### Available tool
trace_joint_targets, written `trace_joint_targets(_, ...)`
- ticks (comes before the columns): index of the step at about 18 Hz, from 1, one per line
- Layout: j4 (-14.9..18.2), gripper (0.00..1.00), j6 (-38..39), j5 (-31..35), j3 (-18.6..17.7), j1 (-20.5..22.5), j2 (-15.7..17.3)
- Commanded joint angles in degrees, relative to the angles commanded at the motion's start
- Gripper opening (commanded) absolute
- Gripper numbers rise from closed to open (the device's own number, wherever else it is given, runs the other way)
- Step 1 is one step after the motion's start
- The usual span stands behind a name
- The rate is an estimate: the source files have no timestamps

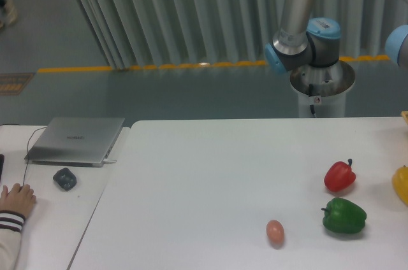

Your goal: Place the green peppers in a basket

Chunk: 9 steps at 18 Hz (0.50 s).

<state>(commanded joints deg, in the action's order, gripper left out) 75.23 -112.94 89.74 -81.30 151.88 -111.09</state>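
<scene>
Low on the tabletop (210, 174) lies the green pepper (343, 216); a red pepper (339, 176) sits just behind. No fingers are visible; their state cannot be told.

The green pepper (343, 216) is a glossy dark green, the red pepper (339, 176) bright red with a dark stem. A yellow pepper (401, 184) shows at the edge (only partly in view). The egg (275, 232) is pale brown-pink, the table (210, 181) white, the laptop (76, 141) silver-grey, the arm (305, 28) grey with light-blue joints.
</scene>
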Motion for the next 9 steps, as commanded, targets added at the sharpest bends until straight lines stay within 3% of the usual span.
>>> trace_joint_targets(6,0.09,1.0,-0.09,-0.09,-0.53,-0.26,0.44)
trace_joint_targets(9,-1.66,1.0,-0.09,-0.88,-3.16,-0.26,1.4)
